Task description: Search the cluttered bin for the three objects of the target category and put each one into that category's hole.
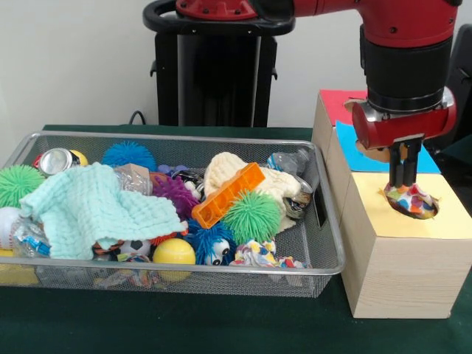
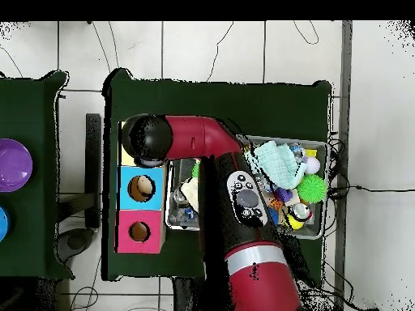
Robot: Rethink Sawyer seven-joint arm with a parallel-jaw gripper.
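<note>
Wire-mesh metal bin [image 1: 221,274], pale matt wooden box [image 1: 402,276].

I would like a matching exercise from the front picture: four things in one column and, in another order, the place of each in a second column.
Things:
1. Robot hand
2. Orange ridged plastic block
3. Mint green waffle cloth
4. Plain yellow ball

Places:
A. at the wire basket's front wall
B. draped over the basket's left half
C. lying tilted on the cream knitted item
D. above the yellow-topped box's hole, over a multicoloured patterned fabric item

Pairs: 1-D, 2-C, 3-B, 4-A
</note>
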